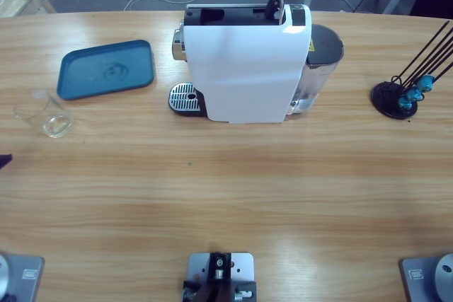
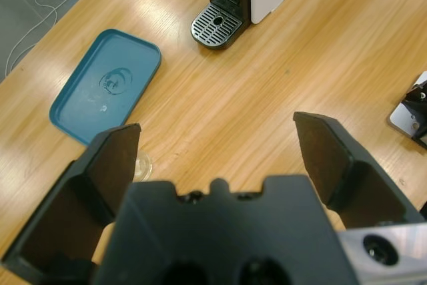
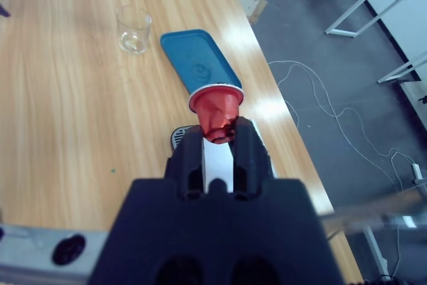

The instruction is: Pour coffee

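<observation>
Left gripper (image 2: 217,158): jaws spread wide apart, nothing between them, held above the table and angled down at it. Right gripper (image 3: 219,139): jaws drawn close together, pinching a red capsule (image 3: 216,110) by its narrow end, foil rim pointing away from the gripper body; held high above the table. In the high view, the right gripper shows only as a blur at the top edge.
</observation>
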